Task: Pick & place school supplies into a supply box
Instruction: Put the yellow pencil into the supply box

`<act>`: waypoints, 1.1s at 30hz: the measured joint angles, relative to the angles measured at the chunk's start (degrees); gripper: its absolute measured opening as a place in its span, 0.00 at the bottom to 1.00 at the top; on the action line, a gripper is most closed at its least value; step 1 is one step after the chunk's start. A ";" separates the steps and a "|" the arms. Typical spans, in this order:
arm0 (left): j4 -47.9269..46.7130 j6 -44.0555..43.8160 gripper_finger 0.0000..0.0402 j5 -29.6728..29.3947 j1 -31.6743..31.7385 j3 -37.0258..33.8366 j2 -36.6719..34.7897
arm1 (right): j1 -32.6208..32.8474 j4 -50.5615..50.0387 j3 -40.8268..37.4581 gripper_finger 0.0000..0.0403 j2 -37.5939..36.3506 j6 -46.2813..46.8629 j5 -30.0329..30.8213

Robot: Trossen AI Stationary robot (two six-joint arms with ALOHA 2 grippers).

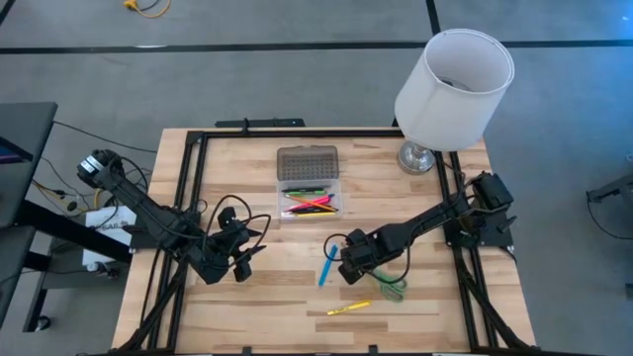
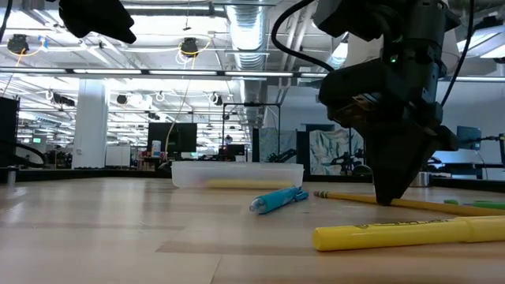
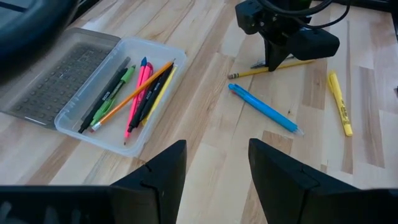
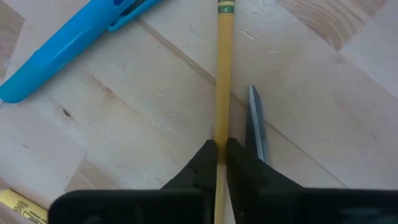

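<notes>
Wood table (image 1: 247,307): right end effector (image 4: 219,152) pinching yellow pencil (image 4: 222,74).

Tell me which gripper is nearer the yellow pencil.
Right. The right gripper is pinched on the yellow pencil; the left gripper waits open, well off to its side.

Overhead looks straight down; low looks level; wrists close; all share tabletop (image 1: 267,297).

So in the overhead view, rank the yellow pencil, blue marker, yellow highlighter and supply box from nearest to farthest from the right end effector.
1. Yellow pencil, pinched in the right end effector.
2. Blue marker, just beside it, toward the left arm.
3. Yellow highlighter, near the front edge.
4. Supply box, table centre.
</notes>
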 joint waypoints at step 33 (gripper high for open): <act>-0.96 0.02 0.42 0.00 0.00 0.00 0.00 | 0.00 -0.58 0.31 0.00 0.01 -1.11 0.52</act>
